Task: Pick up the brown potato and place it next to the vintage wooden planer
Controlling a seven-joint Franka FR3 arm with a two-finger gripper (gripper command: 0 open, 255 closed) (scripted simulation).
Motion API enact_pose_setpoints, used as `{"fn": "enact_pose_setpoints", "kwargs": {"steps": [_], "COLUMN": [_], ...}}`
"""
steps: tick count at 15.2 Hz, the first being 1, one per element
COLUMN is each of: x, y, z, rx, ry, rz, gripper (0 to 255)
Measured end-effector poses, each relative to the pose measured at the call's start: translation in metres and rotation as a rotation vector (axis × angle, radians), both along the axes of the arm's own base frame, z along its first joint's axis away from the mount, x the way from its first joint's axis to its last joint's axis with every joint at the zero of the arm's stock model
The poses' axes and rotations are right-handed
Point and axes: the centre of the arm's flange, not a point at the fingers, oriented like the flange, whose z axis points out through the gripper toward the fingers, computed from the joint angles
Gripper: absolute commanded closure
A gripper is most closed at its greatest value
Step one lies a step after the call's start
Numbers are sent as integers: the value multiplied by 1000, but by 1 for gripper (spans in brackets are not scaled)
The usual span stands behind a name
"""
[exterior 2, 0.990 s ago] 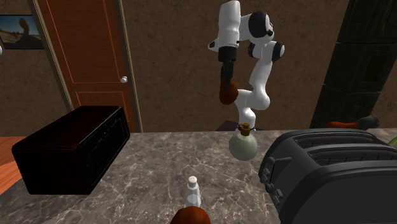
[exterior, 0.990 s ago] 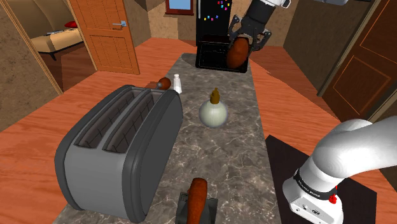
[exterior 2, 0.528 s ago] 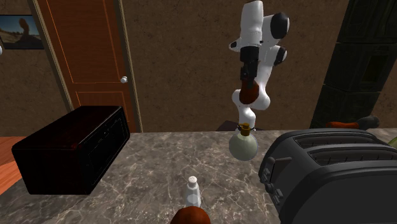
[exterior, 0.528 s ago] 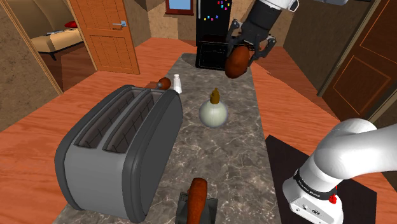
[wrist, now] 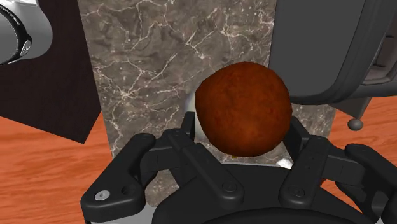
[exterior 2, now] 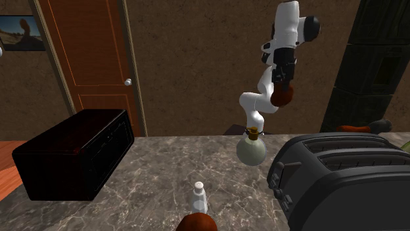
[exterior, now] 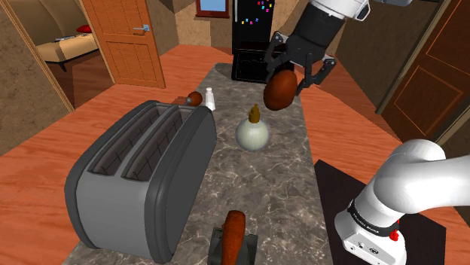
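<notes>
A round brown potato (exterior: 279, 91) hangs in the air over the marble counter (exterior: 256, 177), with my black gripper (exterior: 285, 84) shut on it. It hovers high up, on the near side of a round flask (exterior: 254, 132). In the second exterior view the potato (exterior 2: 282, 97) and gripper (exterior 2: 283, 86) are high above the flask (exterior 2: 251, 148). In the wrist view the potato (wrist: 242, 108) sits clasped in my gripper (wrist: 243, 131) over the counter (wrist: 159, 70). The wooden planer (exterior: 235, 236), with its reddish-brown handle, lies at the counter's near end beside the toaster.
A big grey toaster (exterior: 143, 181) takes up the near part of the counter at the shoulder view's left. A black box (exterior: 252, 64) stands at the far end. A white shaker (exterior: 209, 98) and a small brown object (exterior: 193, 98) sit behind the toaster.
My gripper has carried the potato away from the black box toward the flask, nearer the stand. In the second exterior view it has swung to the right.
</notes>
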Motion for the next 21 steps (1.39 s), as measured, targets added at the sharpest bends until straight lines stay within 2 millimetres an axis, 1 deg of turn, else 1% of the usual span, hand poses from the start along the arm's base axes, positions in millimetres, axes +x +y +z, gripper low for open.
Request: {"fn": "enact_pose_setpoints", "kwargs": {"steps": [6, 9, 11, 12, 13, 15, 21], "x": [-44, -61, -73, -83, -88, -90, -89], "y": [68, 103, 125, 137, 145, 148, 149], "z": [-2, -2, 3, 1, -3, -11, -44], "rx": [0, 0, 0, 0, 0, 0, 0], "ry": [0, 0, 0, 0, 0, 1, 1], "rz": [0, 0, 0, 0, 0, -1, -1], "gripper": [255, 255, 255, 255, 255, 255, 255]}}
